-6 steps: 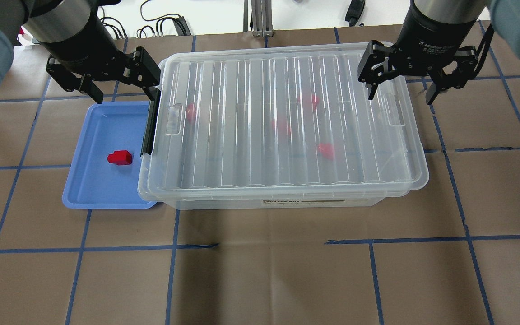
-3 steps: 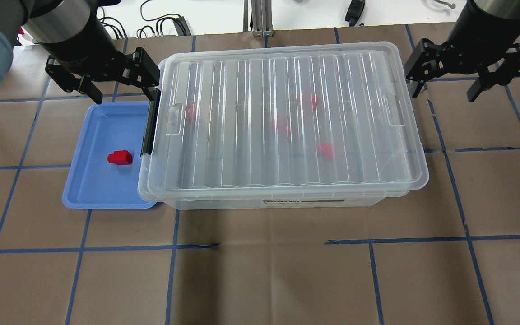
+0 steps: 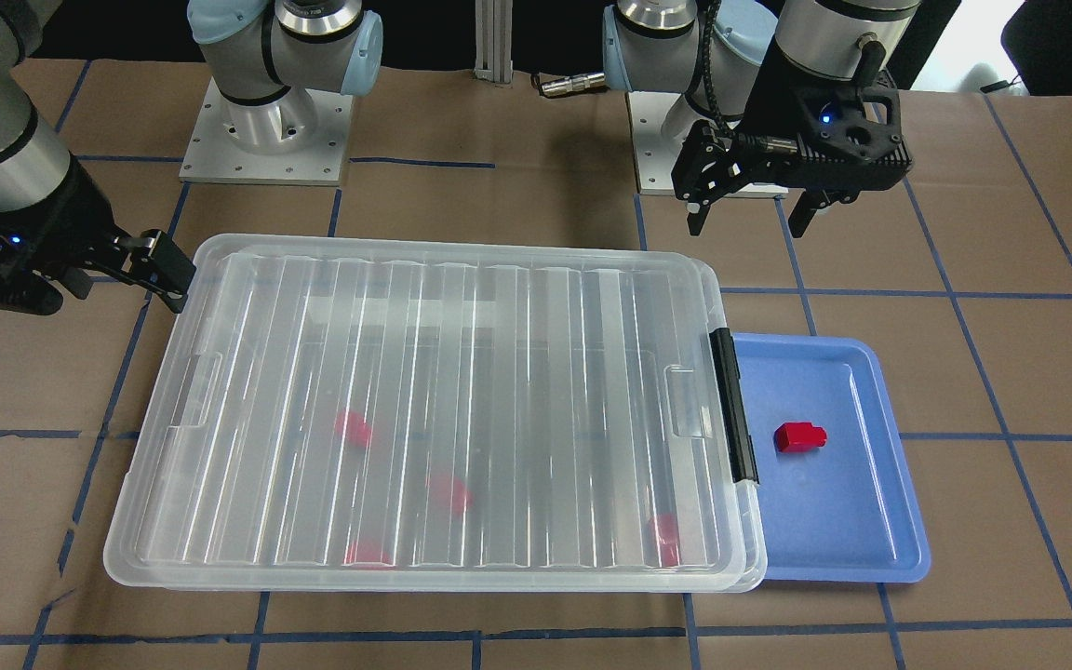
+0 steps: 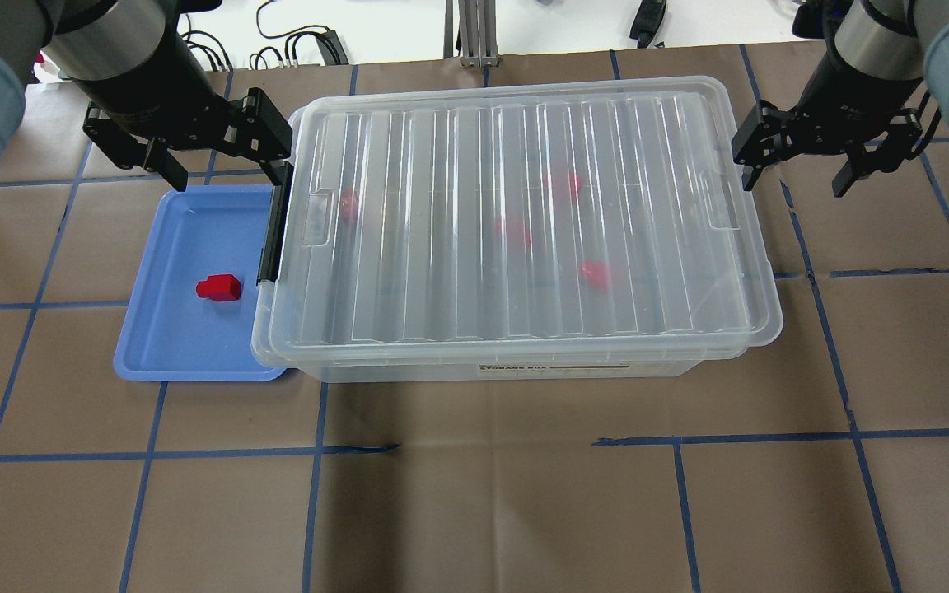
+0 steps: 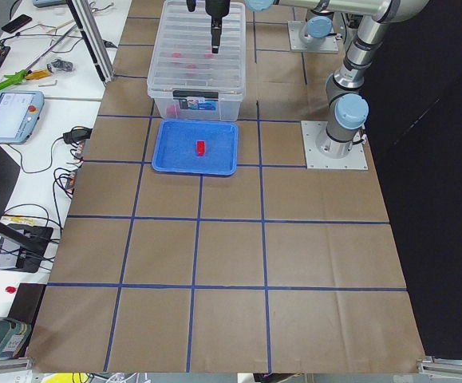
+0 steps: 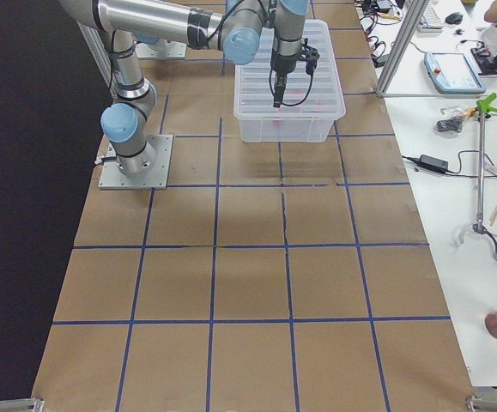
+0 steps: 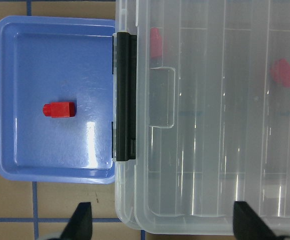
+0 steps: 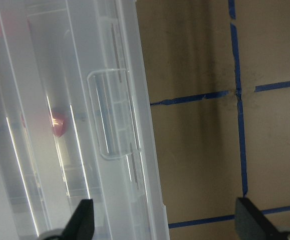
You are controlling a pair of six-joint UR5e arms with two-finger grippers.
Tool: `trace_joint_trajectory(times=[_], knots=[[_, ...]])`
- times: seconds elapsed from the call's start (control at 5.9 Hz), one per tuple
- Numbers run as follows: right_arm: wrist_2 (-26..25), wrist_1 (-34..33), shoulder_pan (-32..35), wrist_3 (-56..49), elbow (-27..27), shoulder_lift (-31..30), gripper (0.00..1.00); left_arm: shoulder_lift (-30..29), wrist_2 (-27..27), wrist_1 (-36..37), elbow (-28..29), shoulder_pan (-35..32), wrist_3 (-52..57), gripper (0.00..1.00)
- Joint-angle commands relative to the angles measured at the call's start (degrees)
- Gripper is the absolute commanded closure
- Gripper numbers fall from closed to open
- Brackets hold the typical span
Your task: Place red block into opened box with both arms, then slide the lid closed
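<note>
Red block [image 7: 58, 109] on tray [image 7: 14, 150]; box [image 6: 282, 127] hides both from exterior right.

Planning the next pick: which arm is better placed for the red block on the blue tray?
Left. The open left gripper hovers by the shallow blue plastic tray's edge, near the small red plastic block; the right gripper is beyond the clear plastic box's opposite end.

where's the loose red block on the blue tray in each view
Exterior front-facing: red block right of middle, on the blue tray.
Overhead exterior: red block left of middle.
Exterior left: red block upper middle, before the box.
Exterior right: not visible.
Left wrist-mounted: red block left of middle.
Right wrist-mounted: not in it.
Landmark: the black latch beside the blue tray.
</note>
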Motion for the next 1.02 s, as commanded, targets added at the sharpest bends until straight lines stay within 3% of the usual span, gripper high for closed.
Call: trace_joint_trajectory(times=[0.0, 0.34, 0.85], knots=[[-0.2, -4.5, 0.0, -0.5, 4.7, 0.5, 0.00, 0.0, -0.1, 0.1, 0.0, 0.0, 0.0, 0.02], [-3.0, -11.5, -0.2, -0.6, 9.5, 0.8, 0.00, 0.1, -0.1, 0.1, -0.1, 0.0, 0.1, 0.02], [-2.8, -12.5, -2.4, -3.5, 9.8, 2.4, 0.00, 0.1, -0.1, 0.1, -0.1, 0.0, 0.0, 0.02]])
